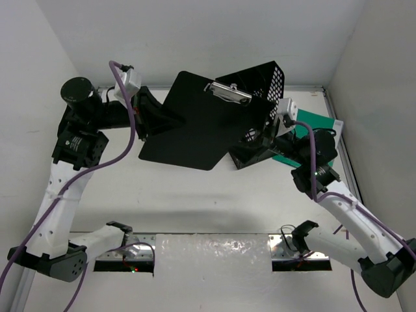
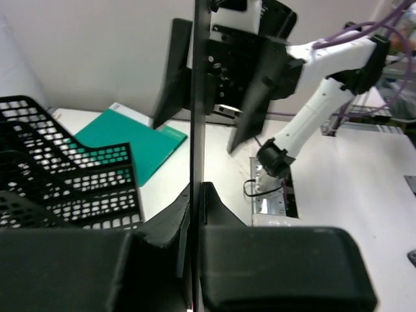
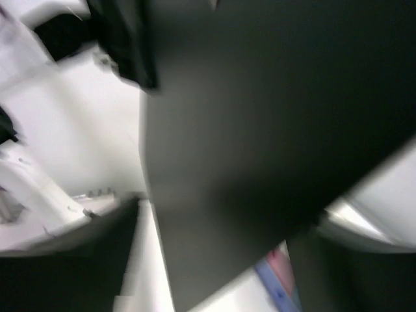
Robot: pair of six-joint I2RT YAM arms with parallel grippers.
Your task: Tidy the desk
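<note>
A black clipboard with a metal clip hangs in the air above the white desk. My left gripper is shut on its left edge. In the left wrist view the board runs edge-on between the closed fingers of that gripper. My right gripper is at the board's right side. From the left wrist it shows open, one finger on each side of the board and not touching it. The right wrist view is blurred and mostly filled by the clipboard.
A black mesh tray stands at the back right, partly under the clipboard. A green folder lies to its right beside the right arm. A pink and blue object shows under the board in the right wrist view. White walls enclose the desk.
</note>
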